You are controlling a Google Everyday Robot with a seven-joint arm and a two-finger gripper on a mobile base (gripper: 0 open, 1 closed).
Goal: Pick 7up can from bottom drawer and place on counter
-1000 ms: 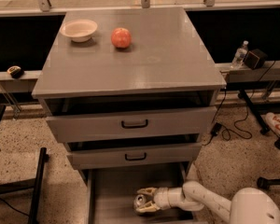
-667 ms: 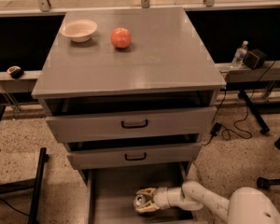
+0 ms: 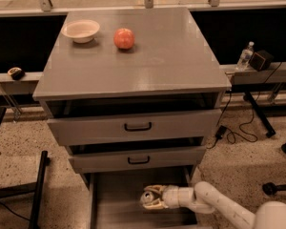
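Observation:
The 7up can (image 3: 146,199) is inside the bottom drawer (image 3: 115,202), its silver top facing up. My gripper (image 3: 151,197) reaches in from the lower right on a white arm, and its pale fingers (image 3: 155,190) sit above and below the can, closed around it. The counter (image 3: 148,56) is the broad grey top of the cabinet above. The can's label is mostly hidden by the fingers.
A white bowl (image 3: 80,30) and a red-orange apple (image 3: 124,38) stand at the counter's back left. Two grey drawers with black handles (image 3: 137,126) jut out above the bottom drawer. A bottle (image 3: 244,56), a black box and cables lie at the right.
The camera view is the same. The gripper has closed on the can and lifted it slightly in the bottom drawer.

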